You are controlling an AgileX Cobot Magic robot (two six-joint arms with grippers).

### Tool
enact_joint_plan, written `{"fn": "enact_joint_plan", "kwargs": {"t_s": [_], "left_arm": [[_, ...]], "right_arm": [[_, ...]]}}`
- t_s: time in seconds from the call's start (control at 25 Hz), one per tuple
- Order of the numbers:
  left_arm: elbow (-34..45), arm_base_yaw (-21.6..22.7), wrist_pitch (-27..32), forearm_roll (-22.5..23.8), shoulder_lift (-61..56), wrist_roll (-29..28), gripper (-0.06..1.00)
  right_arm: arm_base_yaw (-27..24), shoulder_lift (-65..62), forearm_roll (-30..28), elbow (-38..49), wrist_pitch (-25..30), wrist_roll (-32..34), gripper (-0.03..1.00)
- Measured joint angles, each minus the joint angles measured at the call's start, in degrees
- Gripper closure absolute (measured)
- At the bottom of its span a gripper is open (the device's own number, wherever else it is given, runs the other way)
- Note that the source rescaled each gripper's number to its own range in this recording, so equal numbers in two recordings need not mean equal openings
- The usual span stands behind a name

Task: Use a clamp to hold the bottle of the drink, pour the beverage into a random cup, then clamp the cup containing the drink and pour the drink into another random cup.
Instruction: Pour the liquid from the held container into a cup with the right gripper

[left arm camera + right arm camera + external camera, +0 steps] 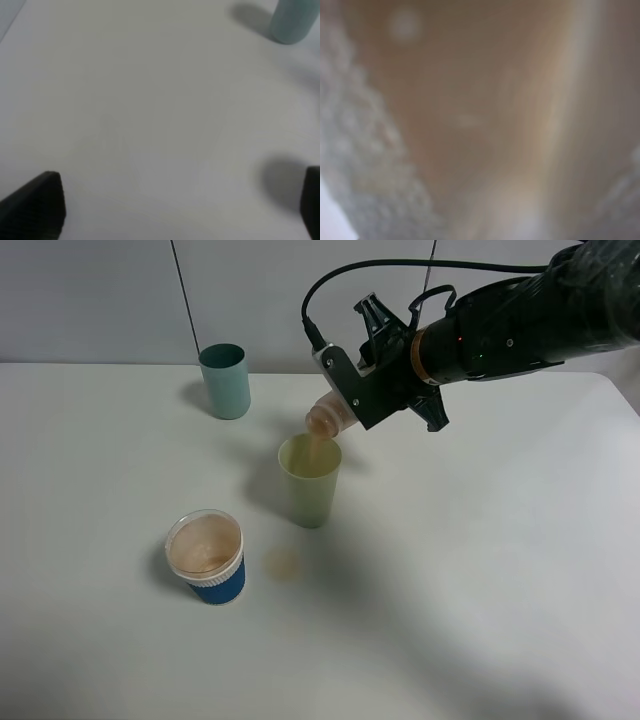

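Bottle (323, 419), just one, pinched in right clamp (346, 406) over yellow-green cup (310, 485), one of three; left clamp (172, 205) spread.

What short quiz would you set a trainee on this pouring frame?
1. True or false: the right gripper tilts the small translucent plastic bottle over the teal cylindrical cup.
2. Which cup receives the opaque pinkish-brown beverage? A) the pale yellow-green tapered plastic cup; B) the blue cup with a white rim; C) none, it lands on the table.
3. Fill in: the left gripper hangs over the white table with its jaws ____.

Key: 1 false; 2 A; 3 open.
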Motion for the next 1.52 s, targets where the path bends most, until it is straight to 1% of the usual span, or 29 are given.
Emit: {"fn": "enact_joint_plan", "kwargs": {"t_s": [0.48,0.8,1.52], "left_arm": [[0.00,0.00,0.00,0.00,0.00,0.00,-0.01],[0.00,0.00,0.00,0.00,0.00,0.00,-0.01],[0.00,0.00,0.00,0.00,0.00,0.00,-0.01]], "right_arm": [[0.00,0.00,-0.36,0.00,0.00,0.00,0.96],[0.00,0.00,-2.64,0.00,0.00,0.05,0.96],[1.11,0.00,-3.08,-1.43,0.05,0.05,0.96]]}}
